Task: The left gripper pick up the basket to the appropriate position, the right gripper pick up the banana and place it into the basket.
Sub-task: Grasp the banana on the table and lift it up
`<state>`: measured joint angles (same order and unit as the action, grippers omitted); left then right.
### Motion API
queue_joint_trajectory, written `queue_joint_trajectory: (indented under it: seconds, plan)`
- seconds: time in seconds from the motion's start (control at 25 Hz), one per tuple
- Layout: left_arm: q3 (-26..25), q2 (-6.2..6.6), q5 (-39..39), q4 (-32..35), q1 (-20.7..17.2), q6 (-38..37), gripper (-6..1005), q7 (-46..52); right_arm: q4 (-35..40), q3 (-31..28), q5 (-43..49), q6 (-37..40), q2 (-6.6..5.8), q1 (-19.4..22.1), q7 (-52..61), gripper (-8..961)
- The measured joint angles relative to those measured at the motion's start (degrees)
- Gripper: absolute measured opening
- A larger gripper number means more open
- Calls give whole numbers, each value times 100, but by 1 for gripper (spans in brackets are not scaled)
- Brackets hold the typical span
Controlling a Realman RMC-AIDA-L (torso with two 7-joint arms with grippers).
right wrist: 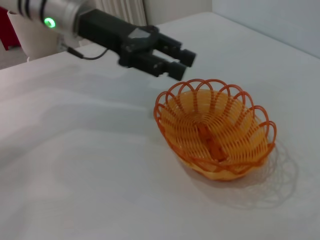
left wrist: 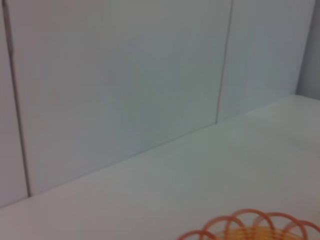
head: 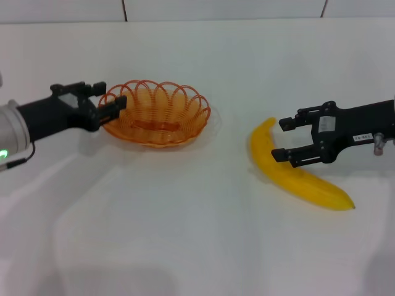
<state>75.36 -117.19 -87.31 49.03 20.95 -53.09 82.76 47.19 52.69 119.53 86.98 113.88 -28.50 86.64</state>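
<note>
The orange wire basket (head: pixel 157 114) stands on the white table, left of centre. My left gripper (head: pixel 108 97) is open at the basket's left rim, with nothing between its fingers. The right wrist view shows that gripper (right wrist: pixel 181 63) just beside the basket (right wrist: pixel 215 130). The basket's rim loops (left wrist: pixel 250 227) show at the edge of the left wrist view. The yellow banana (head: pixel 308 182) lies on the table at the right. My right gripper (head: pixel 282 139) is open at the banana's far end. I cannot tell whether it touches.
The white table (head: pixel 185 216) stretches in front of the basket and the banana. A white panelled wall (head: pixel 222 8) runs along the table's far edge. The basket holds nothing but its own woven bottom.
</note>
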Motion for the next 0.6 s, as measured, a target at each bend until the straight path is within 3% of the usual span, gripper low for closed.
queue_joint_trajectory:
  seconds: [0.32,0.6]
  plan:
    - [607,22,84,1176,-1150,-10,538,-5,10,-28,-32,-16,43,16,-11,756]
    - [691,46,59,1517,-1725,-189,538,-29,23,-38,-62,-153,96,25,-84,756]
